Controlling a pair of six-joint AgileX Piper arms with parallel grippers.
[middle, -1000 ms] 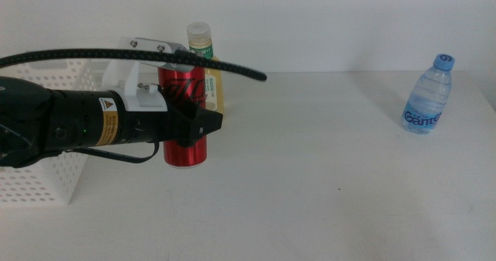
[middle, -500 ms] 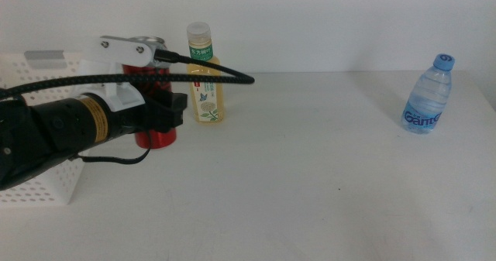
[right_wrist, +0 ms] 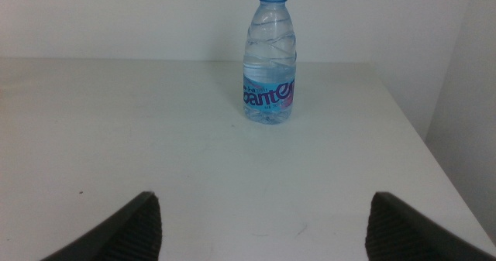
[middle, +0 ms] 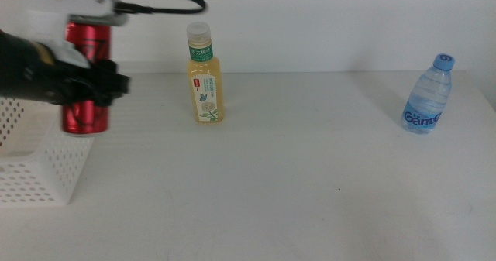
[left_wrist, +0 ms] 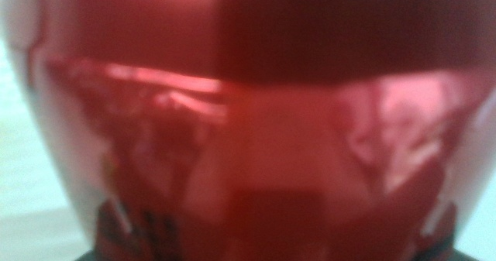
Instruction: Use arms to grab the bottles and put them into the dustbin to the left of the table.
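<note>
While the left arm hangs out over the far-left side of the desk (middle: 310, 183), its tool (middle: 97, 87) is clamped on the red can (middle: 85, 79), and the can is clear of the surface, held upright with its long axis vertical. In the left wrist view the can (left_wrist: 248, 137) fills the whole picture in a red blur, so the hold has to be read from the middle view, where dark jaws wrap the can's middle. Now the relation that matters: the dustbin (middle: 35, 176) sits directly below and slightly to the left of the can, with the can's base hovering over the basket's near right corner (or just at its rim; it's tight from this angle). My read is that a small carry further left would put the can squarely over the opening before any release.

Over on the other side, the right tool (right_wrist: 260, 222) waits low with its jaws spread wide apart, nothing between them. The water bottle (right_wrist: 270, 56) stands upright straight ahead of it, near the desk's right edge, so the right arm is plainly the nearer one for that. The yellow tea bottle (middle: 205, 75) stands upright towards the back, just right of the left arm, well apart from the water bottle (middle: 428, 97).
</note>
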